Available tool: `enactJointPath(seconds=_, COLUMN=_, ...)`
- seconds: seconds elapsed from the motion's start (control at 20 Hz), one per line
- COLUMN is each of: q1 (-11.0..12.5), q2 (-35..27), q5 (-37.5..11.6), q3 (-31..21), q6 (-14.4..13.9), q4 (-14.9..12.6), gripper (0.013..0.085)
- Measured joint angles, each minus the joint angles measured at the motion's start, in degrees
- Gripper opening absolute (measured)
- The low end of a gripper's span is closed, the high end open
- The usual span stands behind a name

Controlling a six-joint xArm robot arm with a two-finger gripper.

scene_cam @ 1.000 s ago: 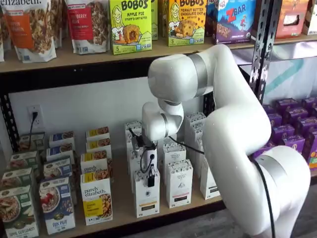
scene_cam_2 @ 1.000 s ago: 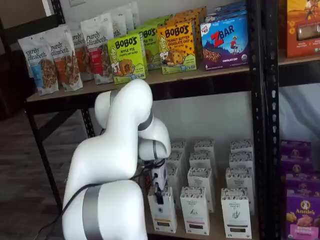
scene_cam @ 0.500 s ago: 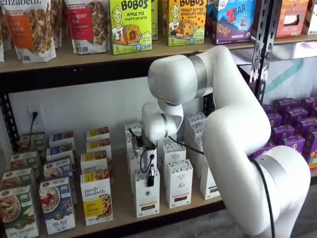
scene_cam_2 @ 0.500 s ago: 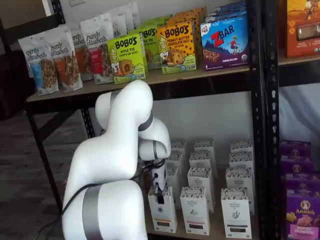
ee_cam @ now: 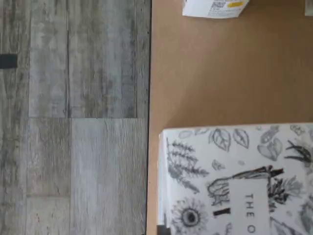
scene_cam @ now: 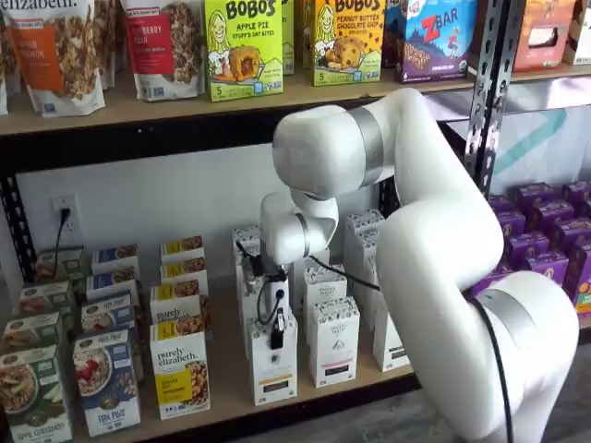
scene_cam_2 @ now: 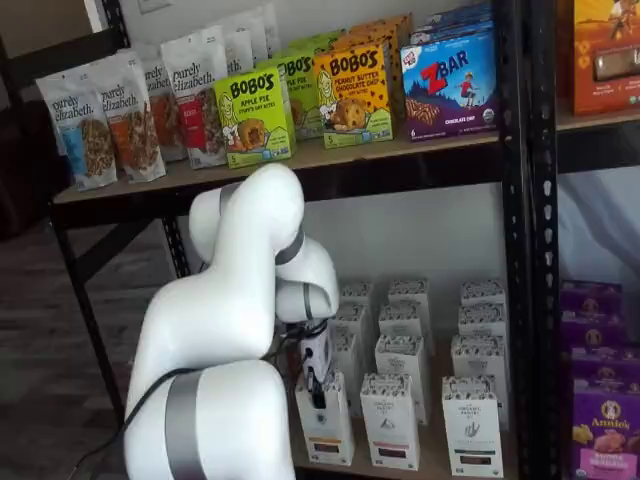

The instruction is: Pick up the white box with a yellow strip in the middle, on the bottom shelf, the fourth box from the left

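- Wrist view: the white box (ee_cam: 234, 181), its patterned top filling much of the picture, stands on the bottom shelf (ee_cam: 215, 73) close to the front edge.
- Shelf views: the end effector (scene_cam: 276, 338) sits at the top of the front box (scene_cam_2: 325, 420); whether it is spread or pinching I cannot tell.
- Judged step: closing on the box. Next: a firm pinch, then a straight lift clear of neighbouring cartons (scene_cam: 333, 341).
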State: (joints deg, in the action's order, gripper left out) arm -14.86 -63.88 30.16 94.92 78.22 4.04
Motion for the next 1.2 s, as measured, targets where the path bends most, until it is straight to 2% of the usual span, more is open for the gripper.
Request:
enactJointPath(seconds=0.05, q1=0.0, q2=0.0, q5=-0.1, q3=-0.1, q6=0.0, q4=0.0, gripper=0.049)
enactJointPath(seconds=0.45, q1=-0.2, q2=2.4, q5=-1.5, q3=-3.6, q6=-2.1, q4=-2.3, gripper=0.049)
enactJointPath(seconds=0.75, q1=-0.7, q2=6.9, q5=-1.7, q3=-10.1, q6=-4.0, q4=-3.9, gripper=0.049)
enactJointPath(seconds=1.2, q1=-1.3, q2=14.3, q5=-6.1, q3=-22.0, q6=-6.4, q4=-5.9, gripper=0.049)
